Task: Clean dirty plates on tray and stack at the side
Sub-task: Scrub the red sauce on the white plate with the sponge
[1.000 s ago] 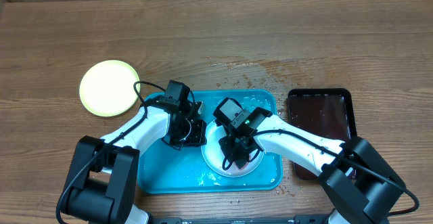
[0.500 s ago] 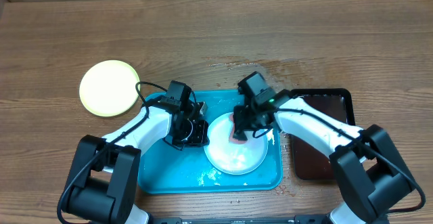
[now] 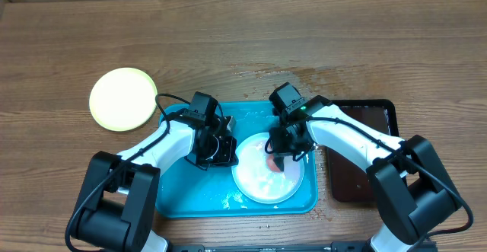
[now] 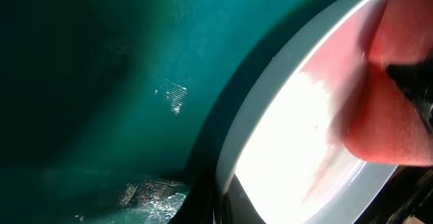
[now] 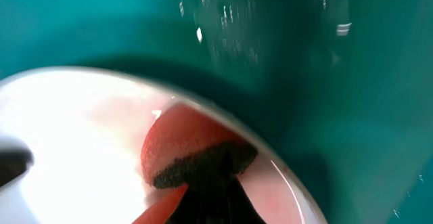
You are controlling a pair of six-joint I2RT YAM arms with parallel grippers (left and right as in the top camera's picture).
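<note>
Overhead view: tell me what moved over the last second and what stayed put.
The right gripper, holding the red sponge, swept from the near part of the white plate to its far right rim, then came back toward the middle. The plate seems to have shifted slightly right on the blue tray. The left gripper stayed at the plate's left edge. The yellow-green plate and dark tray did not move.

A red sponge [image 4: 399, 109] is held by the right gripper against the plate [image 4: 284, 143] in the tray [image 4: 101, 82].

Robot lab workbench: left arm [image 3: 163, 139], right arm [image 3: 346, 139] mounted at wood-grain table [image 3: 304, 23], turquoise tray [image 3: 190, 200] between them.
</note>
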